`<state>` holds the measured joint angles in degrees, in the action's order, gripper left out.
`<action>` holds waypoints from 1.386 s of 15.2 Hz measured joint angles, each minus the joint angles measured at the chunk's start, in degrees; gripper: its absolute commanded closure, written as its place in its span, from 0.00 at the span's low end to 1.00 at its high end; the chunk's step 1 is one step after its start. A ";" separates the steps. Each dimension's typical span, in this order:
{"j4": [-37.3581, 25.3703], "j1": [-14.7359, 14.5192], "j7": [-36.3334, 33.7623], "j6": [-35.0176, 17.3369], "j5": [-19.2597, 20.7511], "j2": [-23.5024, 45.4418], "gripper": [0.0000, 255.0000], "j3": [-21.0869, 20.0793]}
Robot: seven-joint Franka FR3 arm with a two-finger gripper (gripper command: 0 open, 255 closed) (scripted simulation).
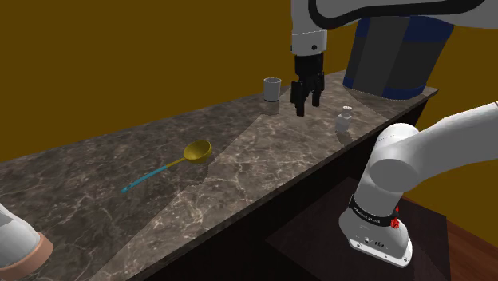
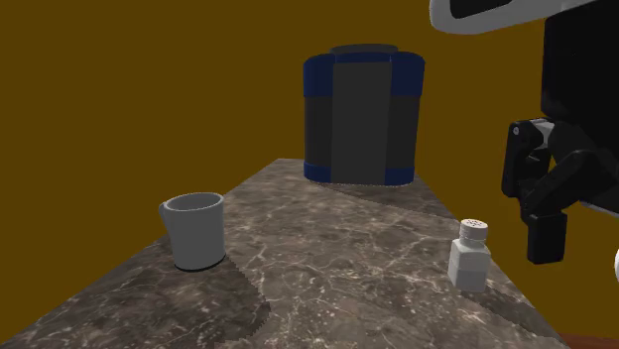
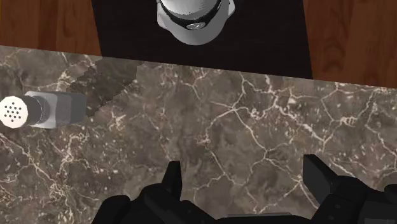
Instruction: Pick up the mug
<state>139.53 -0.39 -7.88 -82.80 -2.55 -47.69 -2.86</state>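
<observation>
Ochre wall is seen behind a long dark marble table (image 1: 239, 172) veined in white. In the shoulder view, the mug (image 1: 272, 89), drawn pale grey, is found upright in the upper middle of the frame, at the table's far edge by the wall. In the second exterior view the mug (image 2: 195, 230) is placed left of centre, near the table's left edge, with its handle turned to the picture's left.

The black gripper (image 1: 307, 104) is held above the table just right of the mug in the shoulder view, apart from it and pointing down. In the wrist view the gripper (image 3: 243, 172) is shown with its fingers (image 3: 172, 175) standing apart, with only bare marble between them.

A small white shaker (image 1: 344, 120) with a perforated top is seen right of the gripper, upright on the table. A spoon (image 1: 197, 151) with a yellow bowl and a blue handle lies towards the left of the shoulder view's centre. A blue and dark grey cylinder (image 2: 363, 117) is set at the table's far end in the second exterior view.
</observation>
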 measured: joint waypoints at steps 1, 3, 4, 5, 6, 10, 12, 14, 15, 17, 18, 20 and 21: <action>0.00 0.00 0.00 0.00 0.00 0.00 0.00 0.00; -1.04 0.37 1.51 -1.09 1.16 2.04 0.00 1.06; -1.37 0.75 2.90 -1.80 2.20 3.02 0.00 2.14; -1.94 1.01 4.09 -2.72 3.06 4.43 0.00 2.97; -3.15 1.28 5.35 -3.50 3.92 6.32 0.00 3.86; -7.07 2.09 10.00 -7.11 6.65 13.31 0.00 6.99; -8.77 2.38 12.13 -8.71 7.64 16.31 0.00 8.32; -11.86 2.82 14.82 -9.98 8.67 20.25 0.00 10.06; -13.07 2.92 15.87 -10.60 8.95 21.93 0.00 10.66; -15.82 3.25 18.31 -12.00 9.52 25.68 0.00 12.12; -17.40 3.39 19.52 -12.41 9.70 27.49 0.00 12.78; -20.80 3.55 21.69 -13.58 9.73 31.70 0.00 13.90; -23.18 3.64 22.85 -13.80 9.60 34.10 0.00 14.44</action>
<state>116.35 3.25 14.97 -96.60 7.06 -13.59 11.58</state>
